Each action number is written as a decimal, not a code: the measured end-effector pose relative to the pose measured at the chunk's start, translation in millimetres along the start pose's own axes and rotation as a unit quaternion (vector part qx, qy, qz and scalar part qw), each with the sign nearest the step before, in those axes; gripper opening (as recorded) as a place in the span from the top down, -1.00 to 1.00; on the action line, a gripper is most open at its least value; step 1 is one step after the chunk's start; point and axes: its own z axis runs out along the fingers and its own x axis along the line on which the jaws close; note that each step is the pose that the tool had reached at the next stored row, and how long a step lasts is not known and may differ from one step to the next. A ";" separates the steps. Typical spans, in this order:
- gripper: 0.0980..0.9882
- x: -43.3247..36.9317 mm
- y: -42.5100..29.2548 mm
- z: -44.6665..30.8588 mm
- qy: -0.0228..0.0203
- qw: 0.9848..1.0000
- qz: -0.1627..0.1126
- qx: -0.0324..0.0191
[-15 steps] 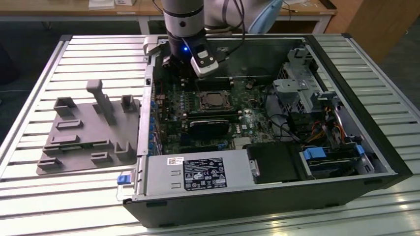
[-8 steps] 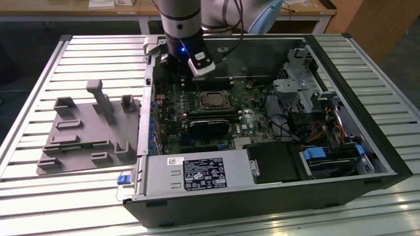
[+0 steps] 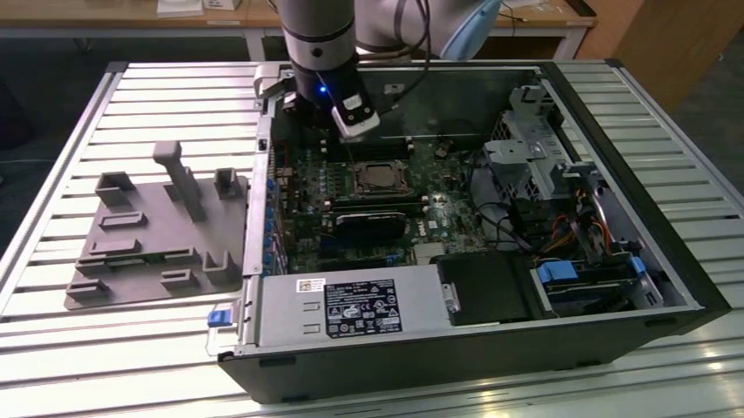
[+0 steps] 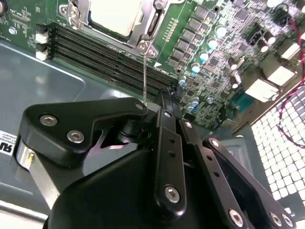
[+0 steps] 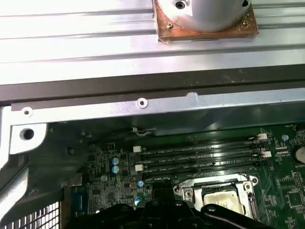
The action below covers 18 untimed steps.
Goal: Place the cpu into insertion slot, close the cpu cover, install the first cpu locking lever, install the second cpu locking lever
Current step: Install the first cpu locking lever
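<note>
The cpu (image 4: 112,16) is sitting in the insertion slot (image 3: 378,177), mid-motherboard (image 3: 305,205), under the lowered cpu cover (image 4: 144,26). The gripper (image 4: 158,101) is tending 1 raised locking lever (image 4: 144,71); the claw is closed, holding nothing. The lever likely needs pressing down, then hooking.

Cpu (image 3: 375,178) in insertion slot (image 3: 354,177), inside computer case (image 3: 465,353), fixture tray (image 3: 128,261) beside it on exterior view's left

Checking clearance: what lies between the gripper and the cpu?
In the second wrist view, the long black memory slots, crossed by a thin metal rod, lie between the gripper and the cpu.
</note>
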 end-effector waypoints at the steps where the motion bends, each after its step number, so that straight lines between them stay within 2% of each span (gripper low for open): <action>1: 0.98 -0.3 -0.1 0.5 0.000 1.000 0.000 -0.001; 6: 0.98 -6.6 0.1 2.3 0.000 1.000 0.000 -0.001; 14: 0.98 -25.9 1.8 5.0 0.000 1.000 0.000 -0.001; 18: 0.98 -31.4 2.4 5.5 0.000 1.000 0.000 -0.001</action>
